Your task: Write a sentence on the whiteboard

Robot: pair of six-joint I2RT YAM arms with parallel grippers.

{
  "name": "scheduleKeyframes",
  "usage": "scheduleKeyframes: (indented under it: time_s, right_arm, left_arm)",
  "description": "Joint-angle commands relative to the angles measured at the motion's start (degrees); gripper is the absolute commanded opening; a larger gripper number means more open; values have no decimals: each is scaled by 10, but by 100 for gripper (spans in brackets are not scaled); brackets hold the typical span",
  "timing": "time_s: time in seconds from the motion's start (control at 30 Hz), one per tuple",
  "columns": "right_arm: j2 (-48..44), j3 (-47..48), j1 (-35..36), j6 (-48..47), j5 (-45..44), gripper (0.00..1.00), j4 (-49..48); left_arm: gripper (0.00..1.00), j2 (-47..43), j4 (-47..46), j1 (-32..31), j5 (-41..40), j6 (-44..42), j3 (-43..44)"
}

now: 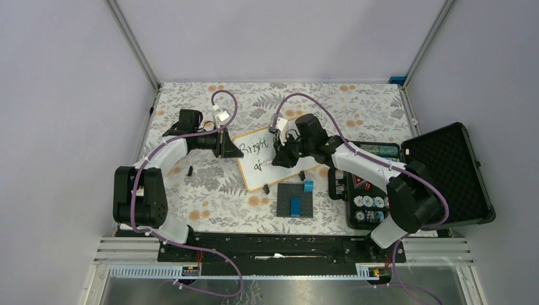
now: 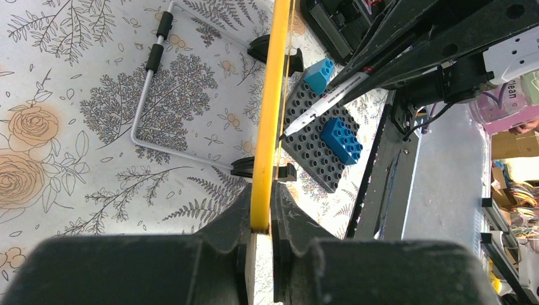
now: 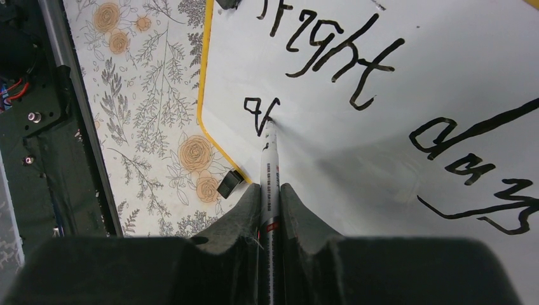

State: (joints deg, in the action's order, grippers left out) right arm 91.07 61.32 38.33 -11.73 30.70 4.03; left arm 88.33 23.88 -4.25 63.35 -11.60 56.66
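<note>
The whiteboard point(image 1: 254, 176) has a yellow-orange frame and lies at an angle in mid-table. My left gripper point(image 1: 232, 150) is shut on its left edge; in the left wrist view point(image 2: 260, 219) the jaws pinch the yellow frame point(image 2: 272, 108). My right gripper point(image 1: 283, 156) is shut on a marker point(image 3: 271, 171), whose tip touches the board. The sentence point(image 3: 330, 57) reads "Bright days" on the upper line. Below it are an "a" point(image 3: 257, 114) and part of a second letter, right at the marker tip. The board surface point(image 3: 394, 121) fills the right wrist view.
A dark grey brick plate point(image 1: 295, 202) with blue bricks lies in front of the board, also in the left wrist view point(image 2: 311, 149). An open black case of poker chips point(image 1: 372, 203) stands at the right, its lid point(image 1: 448, 171) folded out. A bent wire stand point(image 2: 143, 95) lies behind the board.
</note>
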Motion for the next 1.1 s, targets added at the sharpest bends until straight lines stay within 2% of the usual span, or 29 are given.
scheduleKeyframes:
  time_s: [0.0, 1.07]
  right_arm:
    - [-25, 3, -18, -10, -35, 0, -16]
    - [-13, -11, 5, -35, 14, 0, 39]
  left_arm:
    - [0, 7, -11, -8, -58, -43, 13]
    - [0, 11, -9, -8, -58, -45, 18]
